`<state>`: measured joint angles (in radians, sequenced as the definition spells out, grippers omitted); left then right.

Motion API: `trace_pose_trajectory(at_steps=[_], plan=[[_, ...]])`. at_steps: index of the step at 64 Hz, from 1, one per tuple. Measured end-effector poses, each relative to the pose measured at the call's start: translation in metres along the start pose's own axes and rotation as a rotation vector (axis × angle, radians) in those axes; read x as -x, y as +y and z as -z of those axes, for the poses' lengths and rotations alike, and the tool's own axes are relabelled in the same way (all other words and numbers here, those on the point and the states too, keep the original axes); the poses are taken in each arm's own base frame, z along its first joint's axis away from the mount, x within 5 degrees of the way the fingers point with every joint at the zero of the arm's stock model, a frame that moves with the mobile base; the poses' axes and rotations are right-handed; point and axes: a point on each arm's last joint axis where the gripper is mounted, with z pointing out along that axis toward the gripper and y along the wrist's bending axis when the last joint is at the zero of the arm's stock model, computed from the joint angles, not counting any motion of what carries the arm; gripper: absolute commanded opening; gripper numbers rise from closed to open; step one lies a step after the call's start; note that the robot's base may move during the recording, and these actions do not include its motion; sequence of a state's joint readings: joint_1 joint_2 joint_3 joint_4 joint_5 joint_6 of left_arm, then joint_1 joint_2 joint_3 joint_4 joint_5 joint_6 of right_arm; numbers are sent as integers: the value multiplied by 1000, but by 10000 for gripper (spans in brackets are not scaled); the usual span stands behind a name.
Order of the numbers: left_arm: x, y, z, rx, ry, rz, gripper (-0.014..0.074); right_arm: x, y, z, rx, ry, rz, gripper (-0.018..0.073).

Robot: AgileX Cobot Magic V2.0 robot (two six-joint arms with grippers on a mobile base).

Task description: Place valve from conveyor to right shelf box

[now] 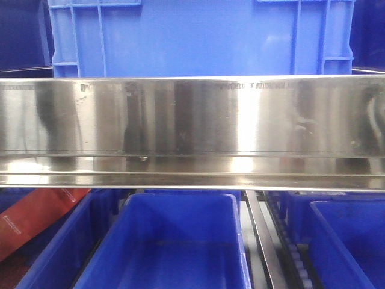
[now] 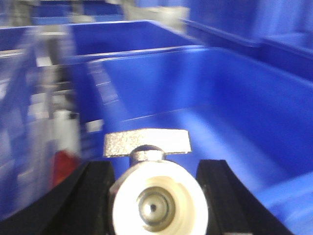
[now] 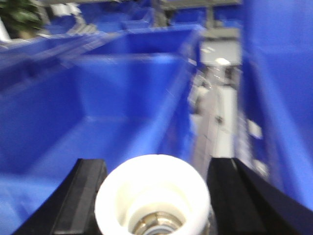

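Observation:
In the left wrist view my left gripper [image 2: 156,167] is shut on a valve [image 2: 159,205] with a white round end and a silver flat handle [image 2: 146,142] on top. It hangs over an open blue box [image 2: 210,103]. In the right wrist view my right gripper [image 3: 156,164] is shut on a second valve [image 3: 152,188], its white end facing the camera, above the inside of another blue box [image 3: 98,107]. Both wrist views are blurred. Neither gripper shows in the front view. The conveyor is partly in view.
A shiny steel shelf rail [image 1: 192,120] crosses the front view, with a large blue crate [image 1: 198,36] above it. Below stand blue boxes at the middle [image 1: 174,241], right [image 1: 349,241] and left [image 1: 57,241]. A red strip [image 1: 36,217] lies at the left, and a roller track [image 1: 271,241] runs between boxes.

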<state>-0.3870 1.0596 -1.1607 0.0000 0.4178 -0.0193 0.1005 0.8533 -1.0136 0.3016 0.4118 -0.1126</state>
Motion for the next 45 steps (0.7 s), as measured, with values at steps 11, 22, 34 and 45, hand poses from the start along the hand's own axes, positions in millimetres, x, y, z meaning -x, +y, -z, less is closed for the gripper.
trace_pose_trajectory(at_steps=[11,22,34,45], plan=[[24,-29,-48,-99,10,-26,-111,29,22,-34,102,-35,14,-162],[35,-48,-87,-147,26,-23,-111,41,42,-76,166,-17,21,-162],[27,-56,-123,-181,147,44,-111,34,47,-126,165,45,20,-162],[19,-61,-149,-193,207,88,-111,13,46,-162,148,122,18,-162]])
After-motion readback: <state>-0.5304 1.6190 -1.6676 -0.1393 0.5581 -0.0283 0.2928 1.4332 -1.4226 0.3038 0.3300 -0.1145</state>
